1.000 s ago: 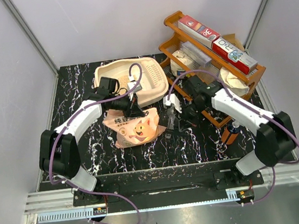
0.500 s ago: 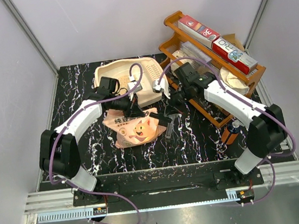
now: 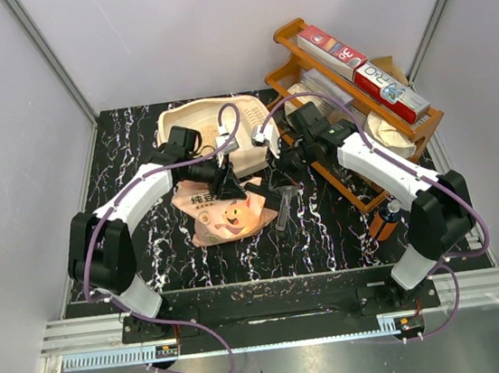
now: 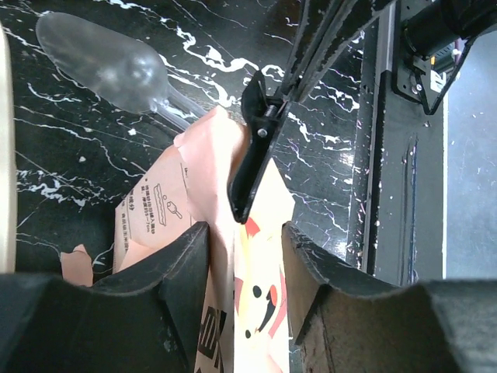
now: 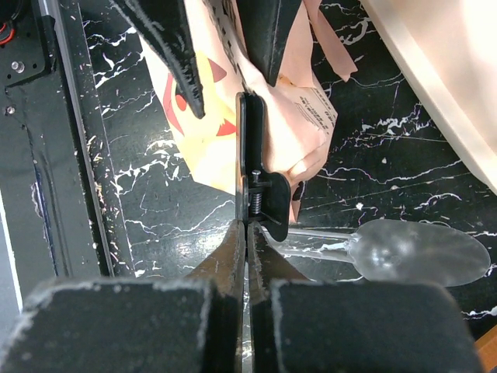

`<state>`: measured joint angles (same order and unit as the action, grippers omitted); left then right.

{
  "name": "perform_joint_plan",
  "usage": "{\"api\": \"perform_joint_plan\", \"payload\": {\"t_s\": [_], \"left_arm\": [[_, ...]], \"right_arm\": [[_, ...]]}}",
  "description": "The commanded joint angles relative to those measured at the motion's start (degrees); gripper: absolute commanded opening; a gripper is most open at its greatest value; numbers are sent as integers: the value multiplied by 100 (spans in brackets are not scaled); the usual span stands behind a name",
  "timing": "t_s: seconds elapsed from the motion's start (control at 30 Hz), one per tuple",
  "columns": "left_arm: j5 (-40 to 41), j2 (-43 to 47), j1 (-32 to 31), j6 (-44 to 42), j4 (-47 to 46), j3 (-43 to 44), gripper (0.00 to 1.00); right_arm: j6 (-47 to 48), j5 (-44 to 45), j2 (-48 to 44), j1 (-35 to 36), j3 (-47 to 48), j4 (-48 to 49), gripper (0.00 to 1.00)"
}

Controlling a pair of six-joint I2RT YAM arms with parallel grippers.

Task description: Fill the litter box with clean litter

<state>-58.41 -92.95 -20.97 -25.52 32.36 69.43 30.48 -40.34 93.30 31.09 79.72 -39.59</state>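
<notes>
Showing the litter box [image 3: 189, 121] sitting flat on the far part of the black marbled table [image 3: 328, 231], its near wall just behind the printed bag [image 3: 226, 217] and its right end near the wooden rack [image 3: 288, 32]. Straddling the upper part of the bag with the left gripper [image 4: 245, 233], its fingers [image 4: 178, 287] standing partway apart, the pouch's edge in the gap close to one finger and clear of the other. Pressing the right gripper [image 5: 247, 229] up against the near end of the black clip [image 5: 250, 155] clamped across the bag's folded top, its fingers [image 5: 225, 268] squeezed together down to a hairline. Not revealing, in either wrist view, whether any part of the clip is being pinched between those fingers. Showing a clear plastic scoop [image 5: 423, 252] lying on the bare tabletop just beside the bag, its handle reaching toward the clip and its bowl pointing away from it.
</notes>
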Motion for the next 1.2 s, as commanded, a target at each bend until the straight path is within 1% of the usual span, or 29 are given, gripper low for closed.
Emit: {"api": "perform_joint_plan", "payload": {"t_s": [0.0,0.07,0.2,0.27,0.37,0.43,0.47,0.53,0.57,0.6,0.63,0.67,0.7,0.73,0.77,0.8,0.9,1.0,1.17], "left_arm": [[-478,-74,-135,-252,77,264,46],[-478,-101,-162,-217,78,299,45],[-539,-188,-170,318,-282,299,42],[-531,-215,-197,407,-388,317,38],[-469,-285,-214,416,-388,378,27],[-452,-320,-214,486,-449,387,22],[-469,-338,-223,495,-458,396,15],[-478,-364,-232,504,-467,413,7],[-478,-365,-232,504,-467,414,0],[-469,-356,-232,478,-467,414,0],[-461,-330,-241,460,-467,414,0],[-460,-295,-241,364,-459,405,0],[-408,-268,-241,285,-406,414,0],[-390,-250,-241,215,-310,414,0],[-338,-207,-249,57,-266,414,0],[-277,-198,-250,-5,-239,405,0],[-180,-162,-250,-182,-133,396,0],[-170,-154,-267,-234,-125,396,0],[-179,-136,-285,-199,-116,431,0]], "right_arm": [[-148,298,-57,46,70,409,0],[-148,272,-57,37,43,409,0],[-104,298,-66,125,-1,417,0],[-104,307,-66,178,-36,417,0],[-95,325,-66,196,-45,409,0],[-95,342,-66,204,-53,417,0],[-104,334,-66,196,-53,417,0],[-112,325,-57,204,-53,409,0],[-130,316,-57,204,-53,417,0],[-130,316,-57,196,-45,391,0],[-130,333,-75,196,-53,374,2],[-156,438,-127,196,-53,347,7],[-182,448,-154,126,-62,304,24],[-252,430,-197,73,-88,277,34],[-244,239,-241,3,-80,225,39],[-244,115,-242,-85,-71,76,47],[-192,-281,-251,-314,-62,-127,56],[-104,-597,-198,-305,-106,-180,61],[-376,-897,136,-297,-36,48,64]]}}
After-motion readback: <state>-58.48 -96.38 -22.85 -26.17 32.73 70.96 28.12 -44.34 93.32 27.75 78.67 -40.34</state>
